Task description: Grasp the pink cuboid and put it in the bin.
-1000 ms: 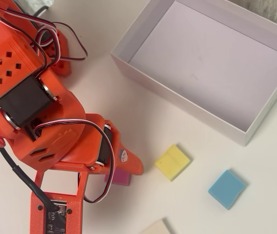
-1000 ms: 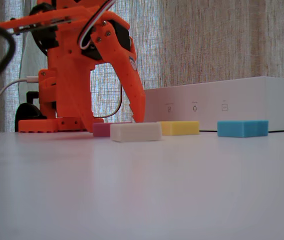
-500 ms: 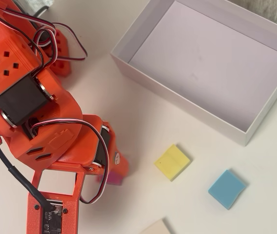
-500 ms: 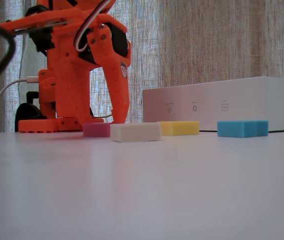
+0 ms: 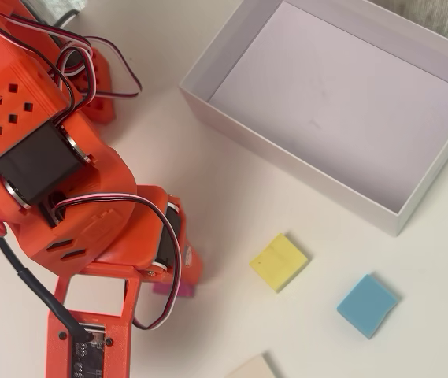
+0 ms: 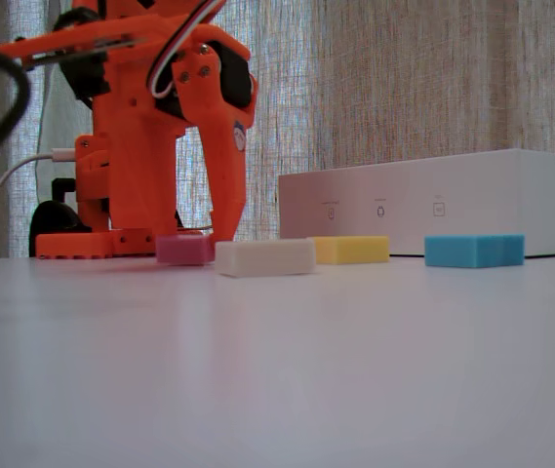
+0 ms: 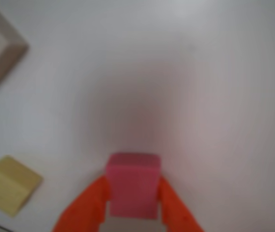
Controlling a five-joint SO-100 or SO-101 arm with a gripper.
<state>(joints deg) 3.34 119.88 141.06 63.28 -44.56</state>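
Bright orange printed arm (image 5: 66, 197) filling left of overhead view, with black servo motors, square vent holes, small screws, looping red-black-white cables; tapered orange fingers (image 7: 86, 208) at bottom of wrist view.

Open table toward the bin, with loose blocks off to one side.

In the overhead view, you have bare table between the gripper (image 7: 130, 205), whose two fingers flank the pink cuboid (image 7: 132, 186), and the bin's near wall (image 5: 286, 161). The yellow block (image 5: 279, 261) lies nearest that stretch, the blue block (image 5: 367, 305) farther right, the cream block (image 5: 251, 368) at the bottom edge. The bin's floor lies bare.
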